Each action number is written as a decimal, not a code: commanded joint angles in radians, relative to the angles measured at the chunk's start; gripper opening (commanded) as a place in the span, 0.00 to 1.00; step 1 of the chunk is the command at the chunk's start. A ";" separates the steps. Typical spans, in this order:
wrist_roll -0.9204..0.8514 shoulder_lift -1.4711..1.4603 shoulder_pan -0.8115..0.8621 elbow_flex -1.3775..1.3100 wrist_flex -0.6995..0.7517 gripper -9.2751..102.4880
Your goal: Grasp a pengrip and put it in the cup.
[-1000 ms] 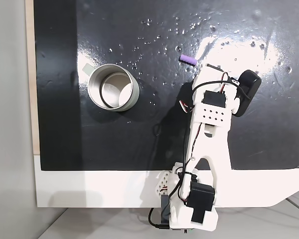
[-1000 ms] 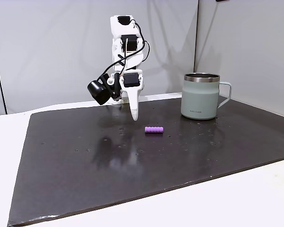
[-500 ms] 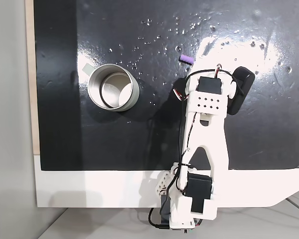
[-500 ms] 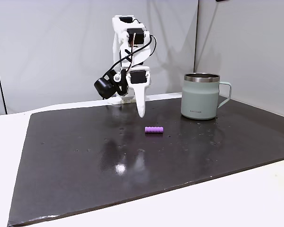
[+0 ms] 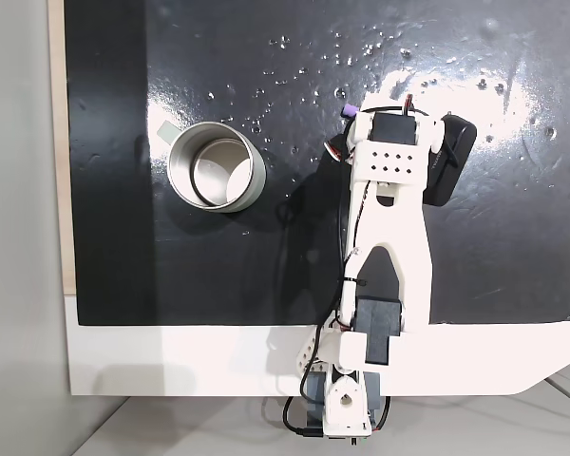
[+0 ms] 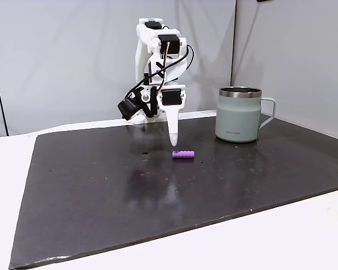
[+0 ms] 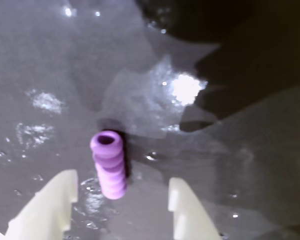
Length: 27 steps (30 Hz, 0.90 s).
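Note:
The pengrip (image 6: 183, 154) is a small ribbed purple tube lying flat on the black mat. In the wrist view the pengrip (image 7: 110, 165) lies just ahead of and between my two white fingertips (image 7: 55, 200), closer to the left one. My gripper (image 7: 120, 202) is open and holds nothing. In a fixed view from the side, the gripper (image 6: 173, 142) points straight down, hovering just behind and slightly left of the tube. From above, the wrist covers all but a purple end of the pengrip (image 5: 346, 112). The silvery cup (image 5: 217, 166) stands upright to the left, well apart.
The black mat (image 5: 104, 237) covers most of the white table and shines with glare and small specks. In the side view the cup (image 6: 238, 115) stands right of the arm with its handle facing right. A grey wall stands behind.
The arm has reached forward and swung toward the cup's side, bringing the gripper over the pengrip. The pengrip and cup have not moved.

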 commanded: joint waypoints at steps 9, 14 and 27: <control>0.026 -0.124 0.002 -0.227 0.083 0.31; 0.029 -0.187 -0.005 -0.295 0.110 0.32; -0.057 -0.410 -0.012 -0.611 0.288 0.08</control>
